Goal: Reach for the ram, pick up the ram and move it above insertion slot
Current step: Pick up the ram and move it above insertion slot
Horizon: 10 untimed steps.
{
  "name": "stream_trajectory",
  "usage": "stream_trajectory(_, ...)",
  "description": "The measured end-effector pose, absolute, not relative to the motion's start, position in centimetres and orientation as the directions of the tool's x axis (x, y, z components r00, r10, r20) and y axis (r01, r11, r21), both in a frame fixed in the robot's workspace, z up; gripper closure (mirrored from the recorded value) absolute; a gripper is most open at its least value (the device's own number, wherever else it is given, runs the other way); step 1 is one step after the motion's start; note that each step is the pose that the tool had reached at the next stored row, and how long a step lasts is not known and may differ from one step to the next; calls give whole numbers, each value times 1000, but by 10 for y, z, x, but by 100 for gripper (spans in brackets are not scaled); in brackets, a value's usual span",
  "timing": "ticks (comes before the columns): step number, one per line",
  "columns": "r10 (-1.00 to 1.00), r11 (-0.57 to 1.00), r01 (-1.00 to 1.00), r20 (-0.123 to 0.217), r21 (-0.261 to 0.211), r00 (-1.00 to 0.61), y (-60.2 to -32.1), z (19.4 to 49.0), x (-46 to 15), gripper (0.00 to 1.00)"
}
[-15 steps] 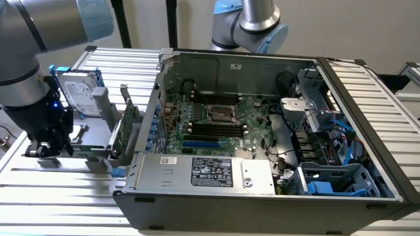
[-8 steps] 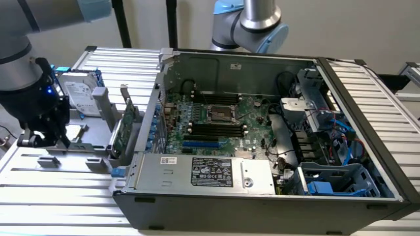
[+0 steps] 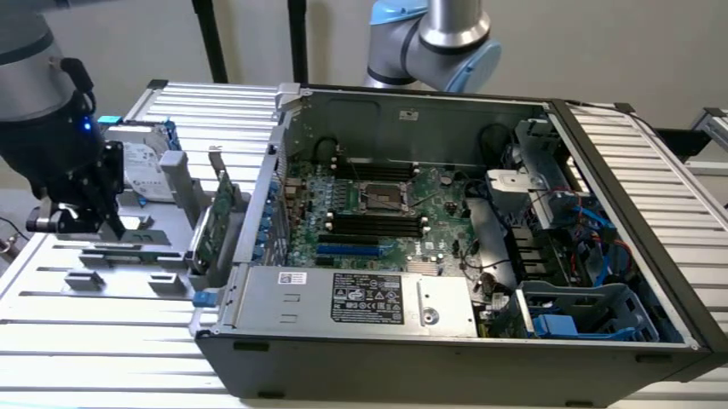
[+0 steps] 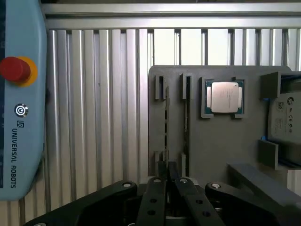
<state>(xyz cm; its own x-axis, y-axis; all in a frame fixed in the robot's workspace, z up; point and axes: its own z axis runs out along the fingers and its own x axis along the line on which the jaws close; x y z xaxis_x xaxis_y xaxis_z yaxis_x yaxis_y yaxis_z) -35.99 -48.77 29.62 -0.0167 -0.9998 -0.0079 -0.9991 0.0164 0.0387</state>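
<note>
Wrist view: we find the gripper (image 4: 168, 173), its grip state indiscernible, at one end of the ram (image 4: 165, 117), slotted edge-up in a grey fixture (image 4: 221, 146) on the ribbed metal table (image 4: 103, 117), beside an open computer case (image 3: 455, 213) before a pale wall (image 3: 615, 43).

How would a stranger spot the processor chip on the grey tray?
Beside the open computer case, on the exterior view's left, sits a grey tray. Its processor chip is the square silver plate edged green, unlike the narrow slots alongside.
</note>
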Motion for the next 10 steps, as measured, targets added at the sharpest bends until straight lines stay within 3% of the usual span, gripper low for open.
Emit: stream_trajectory(10,-1000,9,-999,-25,39,-10,-490,342,-327,87)
